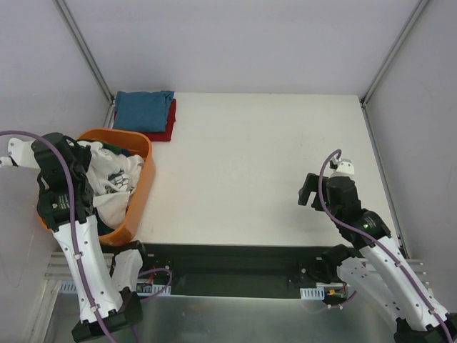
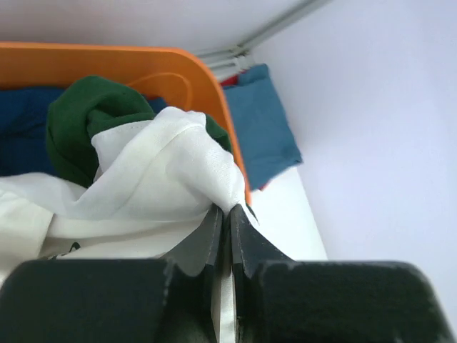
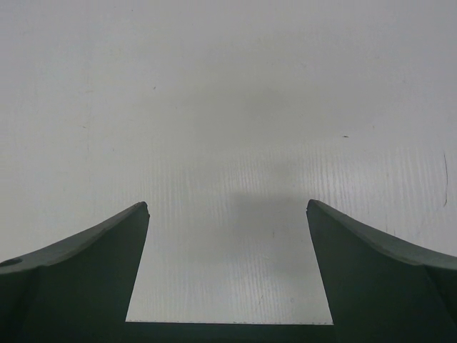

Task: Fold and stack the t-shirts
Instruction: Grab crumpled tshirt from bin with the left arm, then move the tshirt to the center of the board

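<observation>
The left pincer pinches the cream, green-sleeved cloth t-shirt in the orange plastic basket, while the right pincer hangs spread over the white table.

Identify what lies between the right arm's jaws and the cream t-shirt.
Top external view: bare white table, then the orange basket's wall around the cream t-shirt; nothing else before the right arm.
</observation>
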Robot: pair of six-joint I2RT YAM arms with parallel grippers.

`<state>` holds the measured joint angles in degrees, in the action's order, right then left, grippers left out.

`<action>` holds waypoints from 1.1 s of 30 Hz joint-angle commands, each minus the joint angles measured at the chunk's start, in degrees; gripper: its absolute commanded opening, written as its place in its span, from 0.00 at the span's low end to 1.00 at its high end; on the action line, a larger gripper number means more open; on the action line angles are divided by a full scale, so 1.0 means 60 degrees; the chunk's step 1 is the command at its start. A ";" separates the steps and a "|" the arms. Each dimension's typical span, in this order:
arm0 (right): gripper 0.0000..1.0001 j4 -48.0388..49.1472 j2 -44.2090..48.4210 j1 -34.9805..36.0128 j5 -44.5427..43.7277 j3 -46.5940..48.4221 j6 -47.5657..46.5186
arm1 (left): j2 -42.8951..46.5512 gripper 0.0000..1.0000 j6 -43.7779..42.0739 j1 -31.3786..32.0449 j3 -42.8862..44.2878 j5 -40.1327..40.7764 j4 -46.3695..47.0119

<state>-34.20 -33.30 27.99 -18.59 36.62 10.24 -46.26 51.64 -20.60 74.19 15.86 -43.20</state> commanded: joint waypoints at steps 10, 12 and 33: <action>0.97 0.0162 0.0145 -0.0007 0.0080 -0.0039 -0.0007 | -0.1298 0.00 -0.1531 0.0035 0.3995 -0.5012 0.2701; 0.97 0.0177 0.0144 -0.0021 0.0051 -0.0039 0.0022 | -0.1590 0.00 -0.1604 0.0049 0.4404 -0.6724 0.3564; 0.97 -0.0203 0.0965 -0.0021 -0.1881 -0.0318 0.0739 | -0.5295 0.00 -0.3507 0.7910 0.4699 -0.8006 0.5809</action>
<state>-34.33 -28.21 27.99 -23.86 35.05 12.32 -72.42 37.56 18.37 100.88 -36.34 -10.61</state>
